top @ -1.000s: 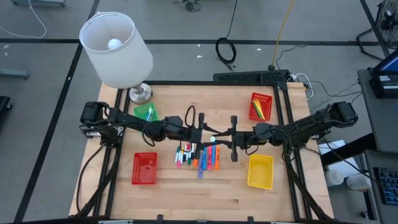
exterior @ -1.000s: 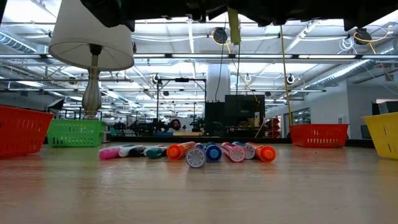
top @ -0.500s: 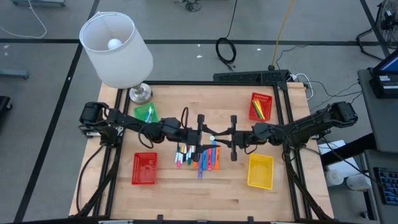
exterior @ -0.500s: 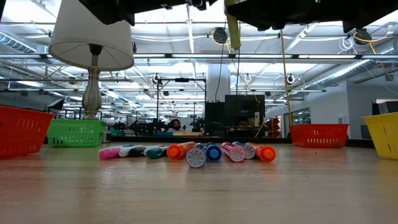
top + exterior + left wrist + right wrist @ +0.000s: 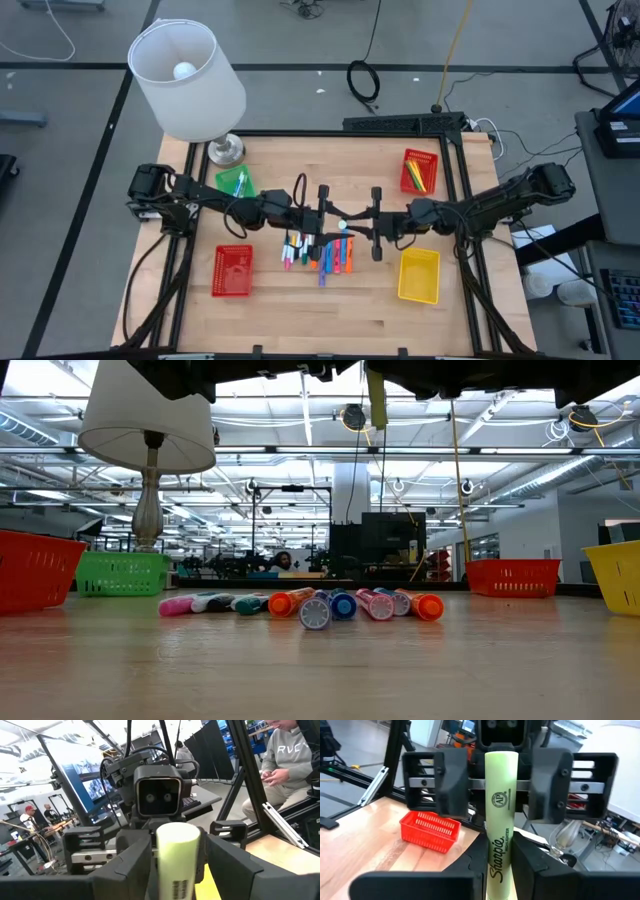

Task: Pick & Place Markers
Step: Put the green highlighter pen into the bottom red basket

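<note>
Facing each other above the desk (image 5: 290, 310), the right gripper (image 5: 498, 865) pinches a yellow highlighter (image 5: 500, 820) upright in front of the left gripper (image 5: 500, 782), whose jaws stand part open on either side of it, over the markers (image 5: 320, 255) lying side by side.

A pale yellow-green highlighter marker (image 5: 500, 825) printed with black "Sharpie" lettering is seen between the black fingers of the right gripper (image 5: 499, 870). Pink, white, teal, orange and blue markers (image 5: 300, 604) are laid on the light wooden table (image 5: 320, 670), flanked by red mesh baskets (image 5: 512, 577), a green mesh basket (image 5: 122, 573) and a yellow mesh basket (image 5: 418, 275). A white-shaded lamp (image 5: 187, 80) is pictured on a silver base.
</note>
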### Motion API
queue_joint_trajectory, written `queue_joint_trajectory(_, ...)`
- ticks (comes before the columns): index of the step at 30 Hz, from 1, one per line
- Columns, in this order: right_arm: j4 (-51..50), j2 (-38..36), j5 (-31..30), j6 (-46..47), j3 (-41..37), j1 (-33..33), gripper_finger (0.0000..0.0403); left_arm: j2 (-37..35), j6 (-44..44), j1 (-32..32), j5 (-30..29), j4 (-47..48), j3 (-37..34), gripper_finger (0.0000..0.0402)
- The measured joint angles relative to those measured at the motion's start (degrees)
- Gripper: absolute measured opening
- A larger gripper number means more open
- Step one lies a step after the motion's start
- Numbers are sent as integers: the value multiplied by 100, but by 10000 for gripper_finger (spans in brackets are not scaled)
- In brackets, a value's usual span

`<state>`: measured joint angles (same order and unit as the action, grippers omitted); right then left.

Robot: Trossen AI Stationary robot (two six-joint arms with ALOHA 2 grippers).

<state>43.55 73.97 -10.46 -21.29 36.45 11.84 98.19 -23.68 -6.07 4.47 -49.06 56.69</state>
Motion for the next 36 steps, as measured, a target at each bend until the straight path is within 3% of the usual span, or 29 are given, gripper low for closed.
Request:
queue_joint_trajectory(17,87,-2,-20,-86,-2,65,42,0,38,4,-166,105,-1,182)
queue_joint_trajectory(20,83,-2,-48,-88,-2,61,42,0,10,4,-409,147,-2,153)
queue_joint_trajectory(25,63,-2,-81,-62,-9,59,42,0,-133,0,-409,197,-2,56)
queue_joint_trajectory(27,61,-2,-81,-75,-9,61,43,0,-179,4,-327,197,-2,58)
queue_joint_trajectory(31,-5,-2,-65,117,-7,61,65,-57,-225,-67,-476,270,-2,58)
queue_joint_trajectory(36,-326,-57,-712,557,2,67,125,-703,-441,-309,-1197,1211,-9,58)
